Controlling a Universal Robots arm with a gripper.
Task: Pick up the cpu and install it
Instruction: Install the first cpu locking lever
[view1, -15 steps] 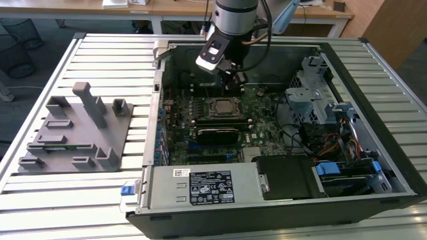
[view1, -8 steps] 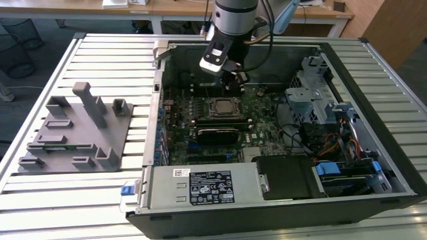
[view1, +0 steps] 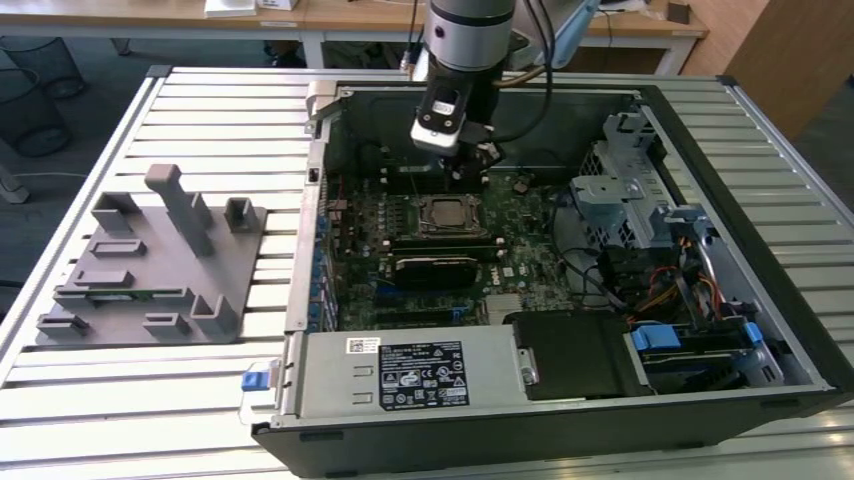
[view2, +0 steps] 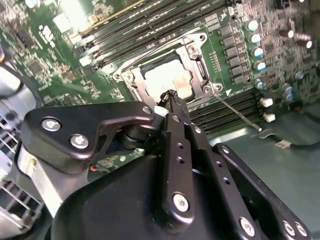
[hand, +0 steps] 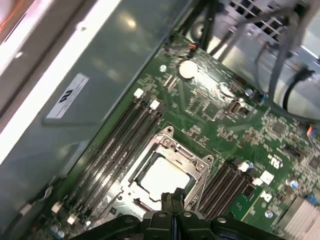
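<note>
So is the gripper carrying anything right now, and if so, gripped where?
Nothing is held. The gripper is shut and empty above the cpu, which lies in the socket.

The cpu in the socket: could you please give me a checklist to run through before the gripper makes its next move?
1. The cpu lies inside the socket frame: ok.
2. The cpu is flat and fully seated: cannot tell.
3. The gripper is shut with nothing between its fingers: ok.
4. The gripper's tip is clear of the cpu's top plate: cannot tell; in the second wrist view it overlaps the plate's edge.
5. The socket lever is latched: cannot tell.
</note>
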